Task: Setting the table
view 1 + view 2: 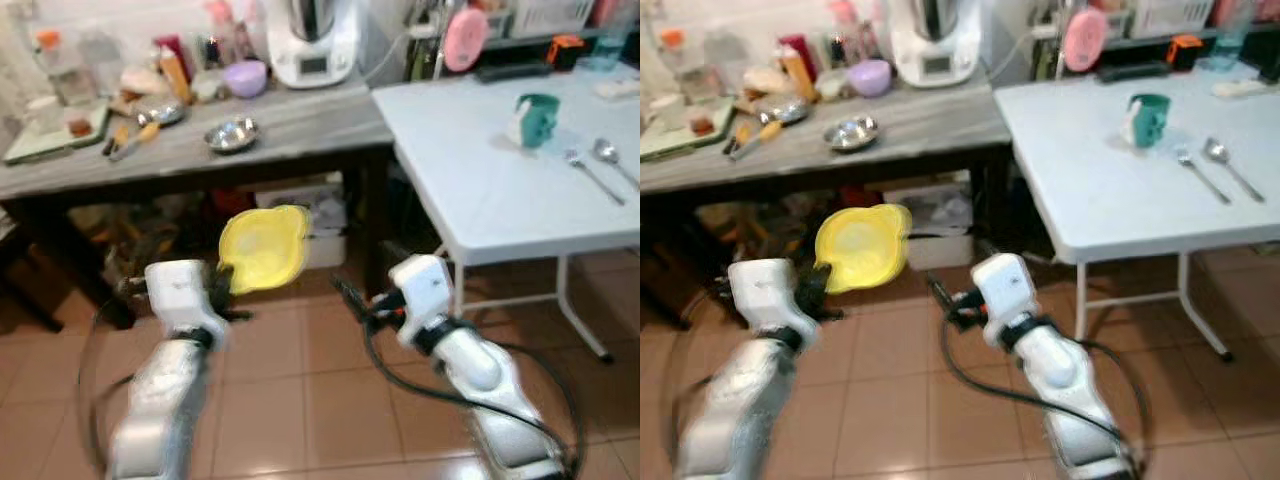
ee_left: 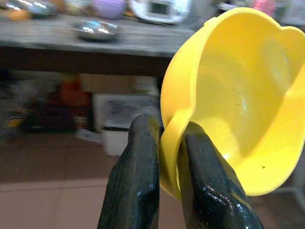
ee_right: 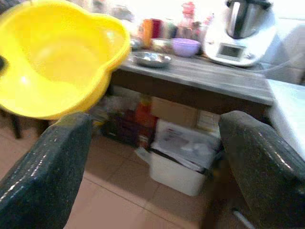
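You face a tiled floor [image 1: 300,400] with a grey cluttered counter [image 1: 300,125] ahead and a white folding table [image 1: 500,180] to your right, carrying a teal mug [image 1: 535,118], a fork [image 1: 590,175] and a spoon [image 1: 612,158]. Your left gripper [image 2: 167,143] pinches the rim of a yellow bowl [image 2: 248,95], glossy plastic with a wavy edge, tilted in the air before the counter. Your right gripper [image 3: 152,157] hangs spread wide, holding nothing.

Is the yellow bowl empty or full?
Empty: the yellow bowl, pinched by the left gripper, shows a bare inside.
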`<state>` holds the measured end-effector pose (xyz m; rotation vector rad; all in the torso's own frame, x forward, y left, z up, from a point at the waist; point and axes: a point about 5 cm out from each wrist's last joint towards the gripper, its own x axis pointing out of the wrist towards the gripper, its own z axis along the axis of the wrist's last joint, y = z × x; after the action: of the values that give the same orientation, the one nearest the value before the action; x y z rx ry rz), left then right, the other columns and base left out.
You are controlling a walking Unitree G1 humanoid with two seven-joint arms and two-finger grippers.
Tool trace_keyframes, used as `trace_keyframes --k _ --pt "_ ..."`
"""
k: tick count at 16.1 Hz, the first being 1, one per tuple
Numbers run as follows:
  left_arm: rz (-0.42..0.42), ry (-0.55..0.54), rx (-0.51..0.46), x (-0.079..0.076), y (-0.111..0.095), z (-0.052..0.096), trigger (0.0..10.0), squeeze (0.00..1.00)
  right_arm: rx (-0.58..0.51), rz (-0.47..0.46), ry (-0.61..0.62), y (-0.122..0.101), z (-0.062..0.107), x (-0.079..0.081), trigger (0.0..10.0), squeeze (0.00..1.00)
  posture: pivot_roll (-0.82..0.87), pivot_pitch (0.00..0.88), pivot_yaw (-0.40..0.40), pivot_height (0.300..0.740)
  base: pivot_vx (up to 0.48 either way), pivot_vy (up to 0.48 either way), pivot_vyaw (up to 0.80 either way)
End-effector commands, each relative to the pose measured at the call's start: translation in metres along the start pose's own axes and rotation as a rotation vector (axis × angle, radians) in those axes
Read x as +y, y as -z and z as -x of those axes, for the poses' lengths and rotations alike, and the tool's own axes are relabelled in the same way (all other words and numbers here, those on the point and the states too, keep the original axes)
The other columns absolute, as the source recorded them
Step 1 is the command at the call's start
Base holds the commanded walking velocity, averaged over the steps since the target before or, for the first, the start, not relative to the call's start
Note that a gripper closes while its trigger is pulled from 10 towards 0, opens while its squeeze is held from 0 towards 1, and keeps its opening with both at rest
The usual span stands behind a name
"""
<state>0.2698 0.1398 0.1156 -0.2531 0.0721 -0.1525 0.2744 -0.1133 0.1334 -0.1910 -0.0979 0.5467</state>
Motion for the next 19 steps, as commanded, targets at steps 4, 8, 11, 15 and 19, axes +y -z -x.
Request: trace_keyframes --k 4,8,11,15,19 --pt "-0.022 -0.039 -0.023 0.013 -0.006 0.002 10.0 0.0 -0.045 -0.007 -0.034 -0.01 -0.006 0.007 10.0 0.0 -0.23 0.0 0.096 0.74 0.447 0.0 0.0" --pt "-0.03 -0.041 -0.018 0.014 -0.003 0.002 10.0 0.0 -0.031 -0.025 0.009 -0.005 -0.001 0.004 10.0 0.0 -0.23 0.0 0.101 0.74 0.48 0.0 0.0" --pt "-0.067 -0.088 -0.022 0.028 -0.003 0.003 10.0 0.0 -0.009 -0.002 0.12 0.001 0.011 -0.009 10.0 0.0 -0.24 0.0 0.115 0.74 0.48 0.0 0.0" --pt "-0.108 -0.157 -0.038 0.051 -0.007 0.002 10.0 0.0 0.009 0.016 0.194 0.004 0.022 -0.017 10.0 0.0 -0.25 0.001 0.124 0.74 0.444 0.0 0.0" --pt "-0.148 -0.213 -0.032 0.069 -0.004 0.008 10.0 0.0 0.0 0.033 0.212 0.001 0.021 -0.021 10.0 0.0 -0.25 0.005 0.126 0.74 0.37 0.0 0.0"
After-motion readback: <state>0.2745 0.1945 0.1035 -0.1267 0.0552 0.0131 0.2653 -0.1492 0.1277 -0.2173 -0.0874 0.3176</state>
